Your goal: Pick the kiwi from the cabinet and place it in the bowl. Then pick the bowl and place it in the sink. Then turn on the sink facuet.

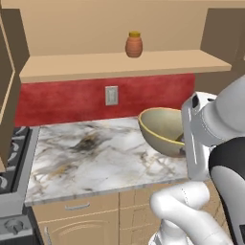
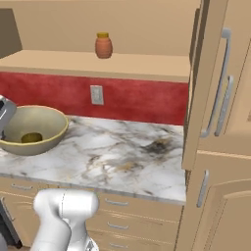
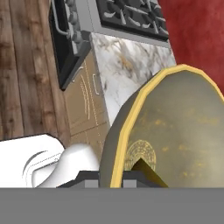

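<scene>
The deep, round, dull yellow-olive bowl [image 3: 175, 131] is being pinched at its near rim by the dark fingers [image 3: 146, 171], one inside the wall and one outside. It is being held tilted just above the marbled white surface [image 1: 95, 153], its mouth facing up and sideways. The small olive-green kiwi [image 2: 32, 138] is lying at the bowl's bottom. No long axis is being shown by the round bowl.

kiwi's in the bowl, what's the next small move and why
Probably lift the bowl a little further and start carrying it toward the sink. The kiwi sits inside, and the hand view shows the jaws shut on the rim, so keep it level to avoid spilling the fruit.
</scene>
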Tool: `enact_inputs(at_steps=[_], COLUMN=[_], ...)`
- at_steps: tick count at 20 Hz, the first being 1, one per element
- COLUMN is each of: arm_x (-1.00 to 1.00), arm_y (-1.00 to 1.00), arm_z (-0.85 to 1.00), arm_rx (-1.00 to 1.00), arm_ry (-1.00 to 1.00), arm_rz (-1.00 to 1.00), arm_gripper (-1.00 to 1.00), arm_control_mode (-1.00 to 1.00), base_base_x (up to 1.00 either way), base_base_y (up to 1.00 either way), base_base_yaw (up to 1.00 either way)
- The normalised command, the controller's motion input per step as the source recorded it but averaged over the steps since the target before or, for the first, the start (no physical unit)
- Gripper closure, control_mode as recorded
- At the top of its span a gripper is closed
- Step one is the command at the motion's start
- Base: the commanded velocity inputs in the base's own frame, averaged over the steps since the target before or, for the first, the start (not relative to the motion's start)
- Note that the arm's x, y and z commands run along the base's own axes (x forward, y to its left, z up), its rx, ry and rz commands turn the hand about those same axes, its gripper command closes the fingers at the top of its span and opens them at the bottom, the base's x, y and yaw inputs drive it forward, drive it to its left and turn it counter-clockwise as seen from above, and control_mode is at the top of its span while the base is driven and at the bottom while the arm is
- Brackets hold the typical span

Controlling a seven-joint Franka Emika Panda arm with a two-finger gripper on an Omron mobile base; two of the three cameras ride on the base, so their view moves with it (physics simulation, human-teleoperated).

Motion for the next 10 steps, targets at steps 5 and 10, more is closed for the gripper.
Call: enact_inputs(at_steps=[5, 10], arm_x=[0.0, 0.0], arm_y=[0.0, 0.0], arm_z=[0.0, 0.0], arm_rx=[0.0, 0.0], arm_ry=[0.0, 0.0], arm_rz=[0.0, 0.0], arm_gripper=[1.0, 1.0], arm_control_mode=[1.0, 1.0], base_base_x=[-0.88, -0.77], base_base_y=[0.13, 0.11], base_base_yaw=[0.0, 0.0])
